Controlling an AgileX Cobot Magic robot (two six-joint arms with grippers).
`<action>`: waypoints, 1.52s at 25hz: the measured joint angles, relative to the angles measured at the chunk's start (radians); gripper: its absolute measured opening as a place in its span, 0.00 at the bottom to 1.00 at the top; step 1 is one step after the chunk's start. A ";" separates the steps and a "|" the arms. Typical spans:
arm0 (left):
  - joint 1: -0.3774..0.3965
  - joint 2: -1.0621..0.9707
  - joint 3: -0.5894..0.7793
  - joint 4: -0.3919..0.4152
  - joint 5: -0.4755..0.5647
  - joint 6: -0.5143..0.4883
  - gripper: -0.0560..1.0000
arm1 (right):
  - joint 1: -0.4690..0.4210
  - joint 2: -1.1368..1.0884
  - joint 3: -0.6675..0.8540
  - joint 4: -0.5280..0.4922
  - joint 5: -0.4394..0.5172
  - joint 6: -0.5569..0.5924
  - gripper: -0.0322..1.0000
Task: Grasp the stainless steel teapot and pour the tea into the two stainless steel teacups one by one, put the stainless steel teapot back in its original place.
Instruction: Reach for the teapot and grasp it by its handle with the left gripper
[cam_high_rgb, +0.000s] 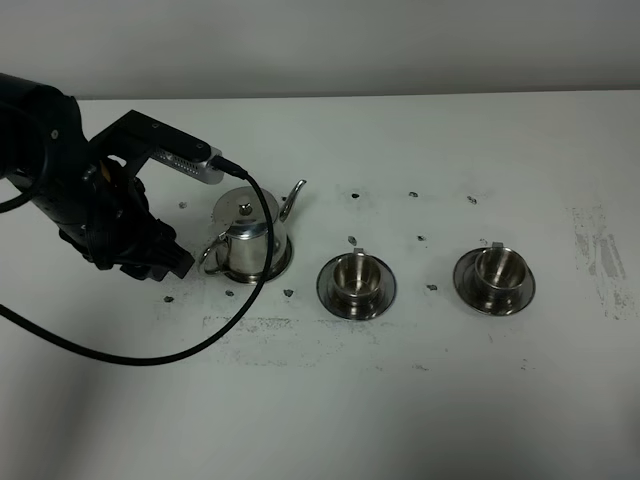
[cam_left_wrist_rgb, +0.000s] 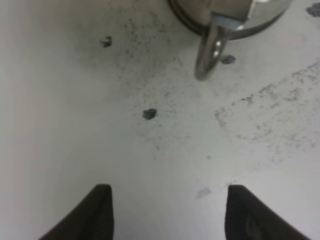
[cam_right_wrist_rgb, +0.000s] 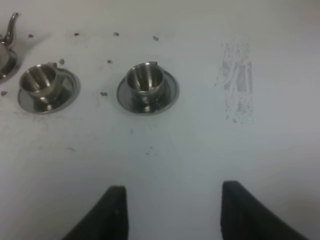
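The stainless steel teapot (cam_high_rgb: 248, 235) stands upright on its round saucer (cam_high_rgb: 283, 262), the original place, at the left of the table. Its spout points toward the back right and its loop handle (cam_left_wrist_rgb: 210, 52) faces my left gripper (cam_high_rgb: 172, 262). That gripper is open just left of the handle, well above the table and a short gap away, with nothing between its fingers (cam_left_wrist_rgb: 102, 210). The two stainless steel teacups (cam_high_rgb: 356, 278) (cam_high_rgb: 497, 270) sit on their saucers to the right of the pot. My right gripper (cam_right_wrist_rgb: 172, 210) is open and empty, back from the cups (cam_right_wrist_rgb: 42, 80) (cam_right_wrist_rgb: 145, 80).
Small dark specks (cam_high_rgb: 352, 240) and grey scuff marks (cam_high_rgb: 600, 255) dot the white table (cam_high_rgb: 420, 400). A black cable (cam_high_rgb: 150, 355) loops from the left arm across the table in front of the teapot.
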 joint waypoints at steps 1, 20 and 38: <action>-0.001 0.000 0.002 -0.010 0.000 0.002 0.52 | 0.000 0.000 0.000 0.000 0.000 0.000 0.43; -0.011 0.195 -0.199 -0.010 0.154 0.101 0.48 | 0.000 0.000 0.000 0.000 0.000 0.000 0.43; -0.061 0.353 -0.328 0.011 0.112 0.123 0.48 | 0.000 0.000 0.000 0.000 0.000 0.000 0.43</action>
